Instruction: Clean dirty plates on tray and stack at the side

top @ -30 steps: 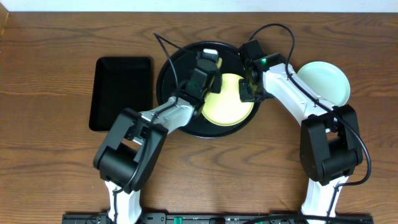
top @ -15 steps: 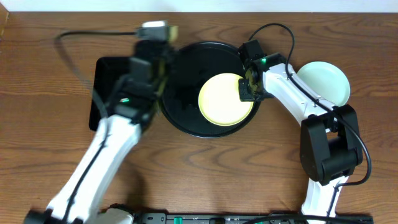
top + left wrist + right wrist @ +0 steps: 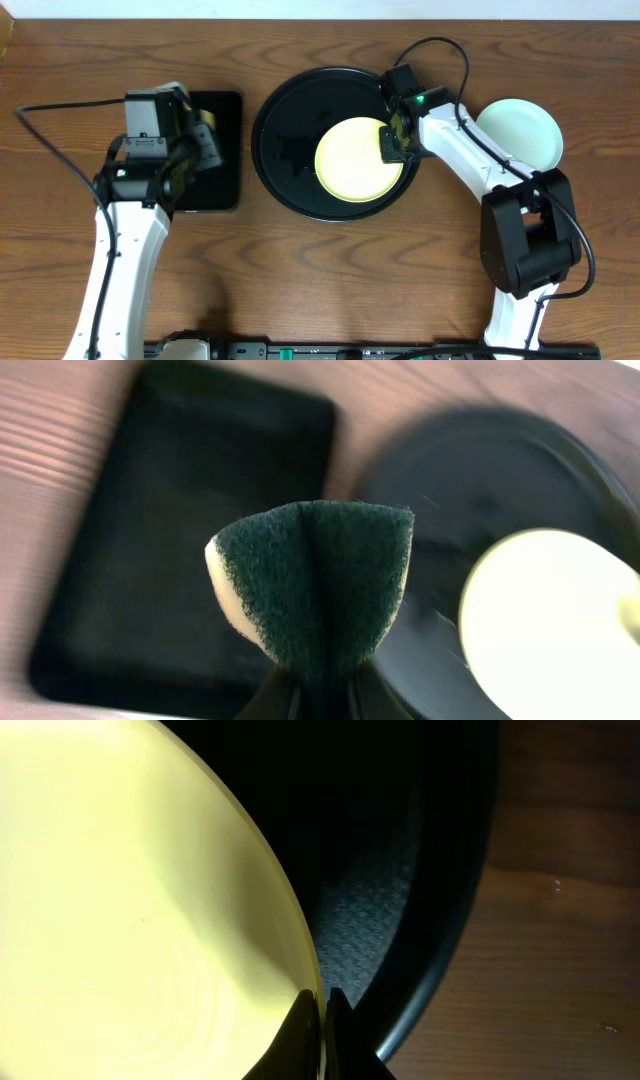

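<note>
A pale yellow plate [image 3: 358, 159] lies in the round black tray [image 3: 290, 120]; it also shows in the left wrist view [image 3: 545, 630] and the right wrist view [image 3: 130, 910]. My right gripper [image 3: 392, 150] is shut on the yellow plate's right rim [image 3: 322, 1010]. A pale blue-green plate [image 3: 520, 133] sits on the table to the right of the tray. My left gripper [image 3: 200, 140] is shut on a folded green and yellow sponge [image 3: 315, 585] and hovers over the rectangular black tray [image 3: 215, 190]. A third plate is not in view.
The rectangular black tray [image 3: 180, 560] sits left of the round tray [image 3: 470, 470]. Cables run from both arms across the wood table [image 3: 330, 280]. The round tray's rim [image 3: 450, 950] borders bare wood at the right.
My left arm has swung left with the sponge, from over the yellow plate to over the rectangular tray. The right gripper has stayed on the plate's rim; the plate shifted slightly left.
</note>
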